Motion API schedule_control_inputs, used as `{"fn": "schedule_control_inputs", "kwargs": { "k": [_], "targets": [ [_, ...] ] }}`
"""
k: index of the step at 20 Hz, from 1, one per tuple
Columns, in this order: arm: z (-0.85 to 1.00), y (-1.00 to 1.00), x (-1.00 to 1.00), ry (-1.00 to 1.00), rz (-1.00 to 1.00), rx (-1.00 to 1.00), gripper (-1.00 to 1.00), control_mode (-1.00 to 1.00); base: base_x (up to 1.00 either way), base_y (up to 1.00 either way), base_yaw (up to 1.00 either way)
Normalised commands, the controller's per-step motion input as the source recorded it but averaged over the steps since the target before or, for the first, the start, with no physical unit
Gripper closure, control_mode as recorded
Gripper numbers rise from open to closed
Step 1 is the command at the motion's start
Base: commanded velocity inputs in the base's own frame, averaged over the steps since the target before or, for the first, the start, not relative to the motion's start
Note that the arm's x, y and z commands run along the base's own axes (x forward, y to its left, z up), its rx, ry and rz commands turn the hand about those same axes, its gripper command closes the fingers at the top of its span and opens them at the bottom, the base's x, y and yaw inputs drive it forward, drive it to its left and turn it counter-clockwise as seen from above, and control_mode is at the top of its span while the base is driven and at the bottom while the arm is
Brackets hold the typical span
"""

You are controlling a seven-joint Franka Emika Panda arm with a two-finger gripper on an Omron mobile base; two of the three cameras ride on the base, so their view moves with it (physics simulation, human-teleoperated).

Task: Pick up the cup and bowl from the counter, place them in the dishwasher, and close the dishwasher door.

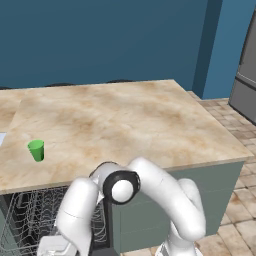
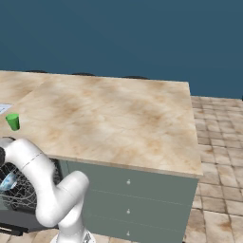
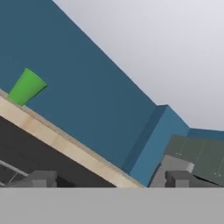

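Landmark: large beige-tan marbled stone counter [image 1: 125, 120] on grey-green cabinets.
Cup: small bright green plastic tumbler [image 1: 36, 150], upright on the counter near its front edge, at the left end, above the dishwasher.
Bowl: pale blue-white round bowl [image 2: 8, 182], inside the silver wire rack below the counter's front edge.
Dishwasher: dark appliance [image 1: 30, 220] under the counter's left end, standing open with the rack showing.
Gripper: two-finger pincer [image 3: 109, 180] low beneath the counter edge, fingers spread wide, nothing between them.

A deep blue wall [image 1: 100, 40] backs the scene — tan floor tiles [image 2: 218, 142] and a grey fridge [image 1: 245, 85] at right.
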Motion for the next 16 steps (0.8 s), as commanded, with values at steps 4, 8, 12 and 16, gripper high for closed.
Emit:
{"fn": "schedule_control_inputs", "kwargs": {
  "k": [4, 8, 12, 16],
  "targets": [
    [0.66, 0.0, -0.46, -0.16, -0.04, 0.06, -1.0, -1.0, 0.0, 0.0, 0.0],
    [0.73, -0.04, -0.46, -0.15, -0.04, 0.12, -1.0, -1.0, 0.0, 0.0, 0.0],
    [0.71, -0.07, -0.52, -0.16, -0.02, 0.23, -1.0, -1.0, 0.0, 0.0, 0.0],
    [0.58, -0.08, -0.38, -0.1, -0.08, 0.39, -1.0, -1.0, 0.0, 0.0, 0.0]
  ]
}}
